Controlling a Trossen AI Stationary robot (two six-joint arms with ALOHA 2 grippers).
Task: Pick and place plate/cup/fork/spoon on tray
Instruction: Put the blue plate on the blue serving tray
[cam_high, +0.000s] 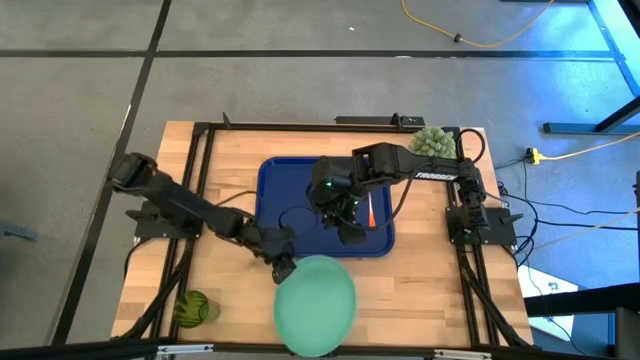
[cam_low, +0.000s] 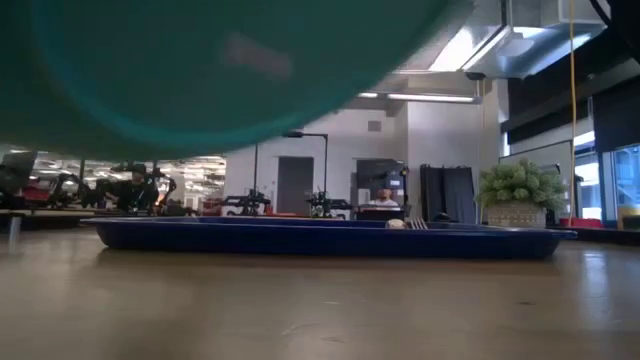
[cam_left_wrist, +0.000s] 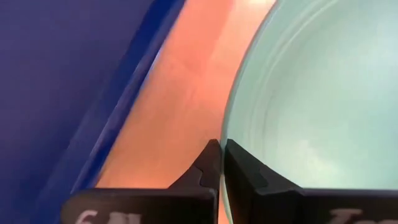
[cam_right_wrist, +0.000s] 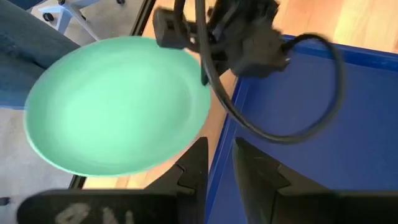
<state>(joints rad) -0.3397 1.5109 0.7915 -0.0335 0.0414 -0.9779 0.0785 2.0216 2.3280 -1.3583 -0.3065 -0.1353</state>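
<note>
My left gripper (cam_high: 283, 266) is shut on the mint-green plate (cam_high: 315, 291), which is held up over the table's near edge, just in front of the dark blue tray (cam_high: 275, 200). In the low view the plate (cam_low: 200, 70) fills the top, clear of the table. My right gripper (cam_high: 345, 228) hovers open and empty over the tray's near part. A thin orange-red handle (cam_high: 372, 210) lies in the tray; fork or spoon, I cannot tell. The dark-green cup (cam_high: 193, 308) stands on the table at the near left. My left gripper pinches the plate's rim (cam_left_wrist: 227, 127) between its two fingers, at the plate's far-left edge. The fingers come slanting from the table's far left. The plate is lifted clear of the table and reaches out beyond the fingers toward the near edge.
A pale green fuzzy plant (cam_high: 432, 140) in a pot stands at the table's far right corner. Black frame rails (cam_high: 200, 160) run along the table's sides. Bare wood lies between the tray and the near edge. A person (cam_low: 383, 197) sits far off in the room.
</note>
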